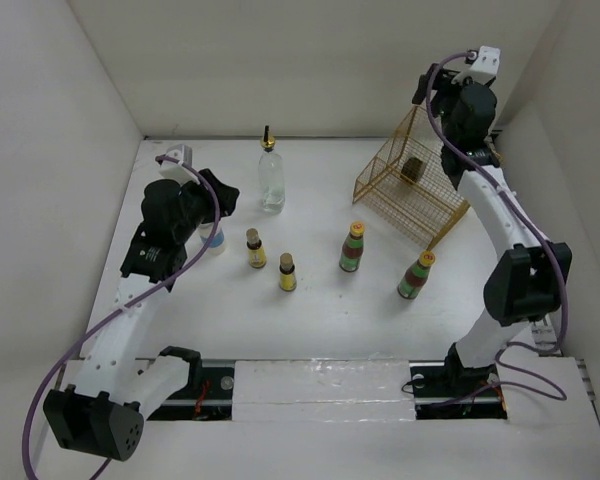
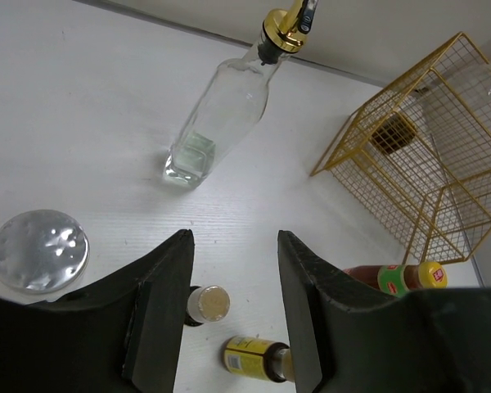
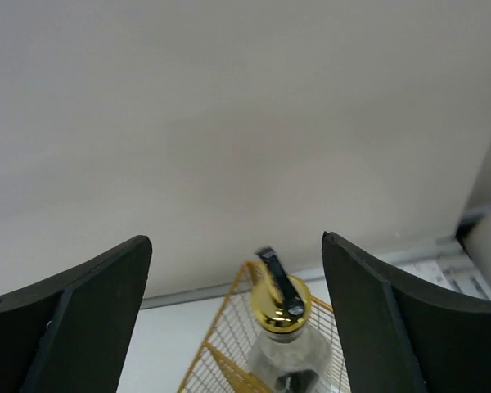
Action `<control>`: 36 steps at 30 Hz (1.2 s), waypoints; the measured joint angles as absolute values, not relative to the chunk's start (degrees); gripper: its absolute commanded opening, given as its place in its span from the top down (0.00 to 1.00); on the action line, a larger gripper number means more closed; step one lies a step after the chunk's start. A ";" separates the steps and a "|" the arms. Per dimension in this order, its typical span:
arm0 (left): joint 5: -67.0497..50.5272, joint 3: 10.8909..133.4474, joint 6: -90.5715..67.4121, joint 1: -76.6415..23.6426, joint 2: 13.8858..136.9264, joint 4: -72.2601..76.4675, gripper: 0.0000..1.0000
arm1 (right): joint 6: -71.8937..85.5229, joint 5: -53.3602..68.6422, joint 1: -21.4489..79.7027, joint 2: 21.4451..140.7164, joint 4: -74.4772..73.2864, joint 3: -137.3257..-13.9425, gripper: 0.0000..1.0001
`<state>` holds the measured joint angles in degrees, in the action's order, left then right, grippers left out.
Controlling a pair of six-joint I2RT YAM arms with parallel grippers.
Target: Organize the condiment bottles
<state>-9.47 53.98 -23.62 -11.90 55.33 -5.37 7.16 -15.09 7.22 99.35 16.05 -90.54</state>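
Note:
My left gripper [image 1: 220,197] [image 2: 233,239] is open and empty, above the table beside the white blue-banded bottle [image 1: 215,241], whose silver top [image 2: 39,250] shows at its left. A tall clear glass bottle [image 1: 271,177] [image 2: 219,115] stands behind. Two small yellow brown-capped bottles [image 1: 255,250] [image 1: 287,272] stand mid-table; they show below my left jaws [image 2: 206,304] [image 2: 254,358]. Two green-red-labelled bottles [image 1: 352,247] [image 1: 416,275] stand to the right. My right gripper [image 1: 427,92] [image 3: 236,241] is open, high above the second glass bottle [image 1: 413,170] [image 3: 280,303], which is inside the basket.
The gold wire basket [image 1: 395,195] [image 2: 430,176] [image 3: 217,360] sits at the back right, close to the right wall. White walls close in the table on the left, back and right. The arm bases stand at the near edge.

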 measured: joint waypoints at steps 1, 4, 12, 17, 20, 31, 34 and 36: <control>-9.19 53.98 -23.62 -11.90 55.16 -5.37 0.59 | 6.74 -12.95 7.29 97.91 15.86 -90.56 0.14; -8.36 53.91 -23.66 -11.77 54.02 -5.37 0.56 | 5.39 -3.33 8.16 93.34 15.94 -90.54 0.27; -6.20 52.73 -24.62 -9.85 46.92 -4.58 0.48 | -0.75 22.96 21.39 96.23 16.56 -90.76 0.24; -5.76 52.62 -24.75 -9.85 46.39 -4.03 0.47 | -4.62 29.04 29.15 107.48 10.81 -93.14 0.18; -5.69 52.23 -24.80 -9.85 46.37 -4.08 0.47 | -5.87 30.72 30.83 112.51 7.60 -95.04 0.18; -5.80 52.12 -24.91 -9.85 46.37 -4.08 0.47 | -6.63 32.21 31.14 121.71 5.37 -109.82 0.27; -5.96 52.12 -24.93 -9.87 46.41 -4.08 0.47 | -6.33 32.18 31.59 124.09 5.56 -113.36 0.27; -6.02 52.12 -24.93 -9.87 46.41 -4.10 0.47 | -6.11 32.18 32.01 125.54 5.56 -114.89 0.28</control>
<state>-6.02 52.12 -24.93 -9.87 46.41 -4.10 -6.11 32.18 32.01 125.54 5.56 -114.89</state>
